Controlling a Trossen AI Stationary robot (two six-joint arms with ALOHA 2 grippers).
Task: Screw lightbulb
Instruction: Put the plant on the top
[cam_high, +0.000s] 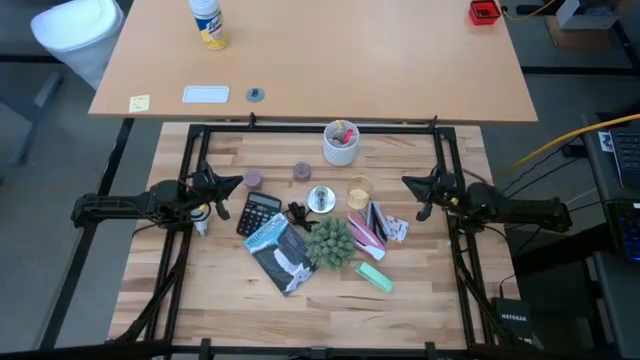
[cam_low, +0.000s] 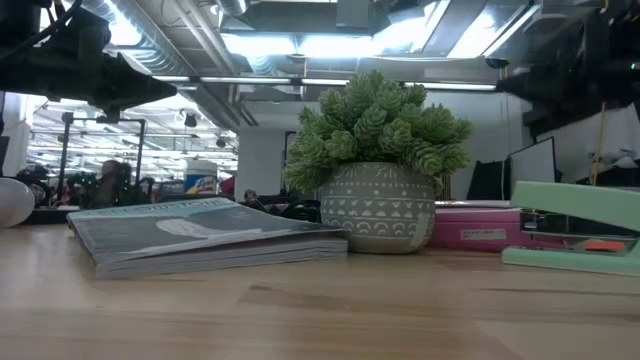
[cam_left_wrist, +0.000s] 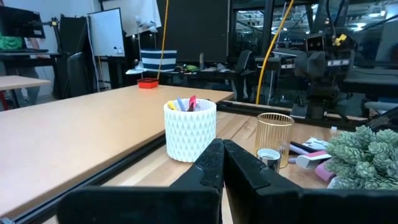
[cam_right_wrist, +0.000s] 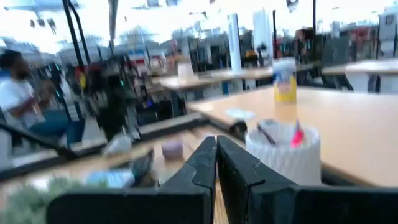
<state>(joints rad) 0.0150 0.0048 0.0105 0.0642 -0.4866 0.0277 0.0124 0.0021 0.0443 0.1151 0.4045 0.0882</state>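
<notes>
1. Overhead: small frosted white globe lightbulb (cam_high: 201, 222) lies on the wooden desk (cam_high: 420, 300) directly beneath the clenched left hand (cam_high: 236, 183).
2. Only its wrist view confirms the right hand (cam_right_wrist: 216, 145) clenched.

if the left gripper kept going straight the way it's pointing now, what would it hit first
Probably the white lattice pen cup. The left gripper, fingers shut, points at it in its wrist view, with the gold wire cup just off to one side. Depth is unclear, so it could pass above or beside it.
</notes>
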